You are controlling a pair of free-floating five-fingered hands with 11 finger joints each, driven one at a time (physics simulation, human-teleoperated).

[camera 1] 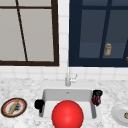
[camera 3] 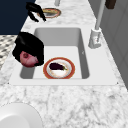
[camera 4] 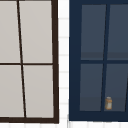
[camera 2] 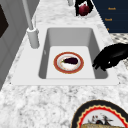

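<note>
My right hand point(camera 1: 97, 96) hangs over the sink's right rim, shut on a dark red round fruit point(camera 3: 27, 59); it shows close up in the right side view point(camera 3: 29, 45) and far off in the left side view point(camera 2: 83, 4). My left hand point(camera 1: 39, 103) hovers at the sink's left rim with relaxed fingers pointing down and nothing in them, as the left side view point(camera 2: 111, 57) also shows. In the sink basin lies a red-rimmed plate point(camera 2: 56, 63) carrying a dark eggplant point(camera 2: 70, 60). A big red ball point(camera 1: 67, 115) covers the basin's front in the front view.
The faucet point(camera 1: 68, 77) stands behind the sink point(camera 1: 50, 93). A dark-rimmed plate point(camera 1: 5, 106) with a long yellowish item lies on the left counter, and a white plate point(camera 1: 117, 113) on the right. A small jar point(camera 4: 108, 103) sits in the navy glass-door cabinet.
</note>
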